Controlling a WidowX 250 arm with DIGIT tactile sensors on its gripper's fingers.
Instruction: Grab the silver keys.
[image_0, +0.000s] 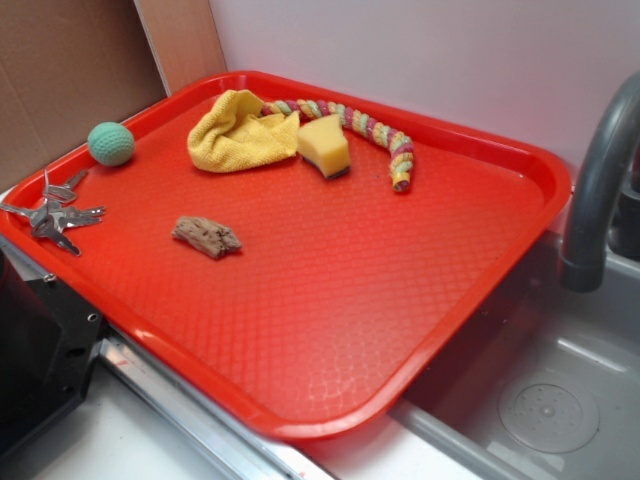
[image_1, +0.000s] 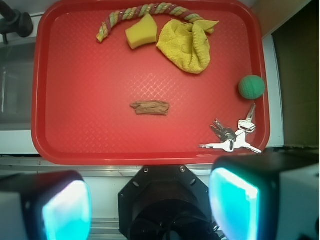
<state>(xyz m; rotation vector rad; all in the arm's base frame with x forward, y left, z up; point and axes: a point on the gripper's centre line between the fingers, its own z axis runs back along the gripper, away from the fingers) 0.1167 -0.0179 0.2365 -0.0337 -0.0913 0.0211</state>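
Note:
The silver keys (image_0: 55, 212) lie fanned out on a thin ring at the left corner of the red tray (image_0: 470, 290). In the wrist view the silver keys (image_1: 232, 136) sit at the tray's lower right, just above my right finger. My gripper (image_1: 150, 205) is open, its two cyan pads (image_1: 65, 210) wide apart with nothing between them. It hangs high above the near edge of the tray (image_1: 50, 90), well off the keys. The gripper does not show in the exterior view.
A green ball (image_0: 110, 143) lies close behind the keys. A brown piece of wood (image_0: 206, 236), a yellow cloth (image_0: 240, 130), a yellow sponge (image_0: 324, 145) and a coloured rope (image_0: 385, 135) also lie on the tray. A grey faucet (image_0: 600, 190) and sink (image_0: 540, 400) stand to the right.

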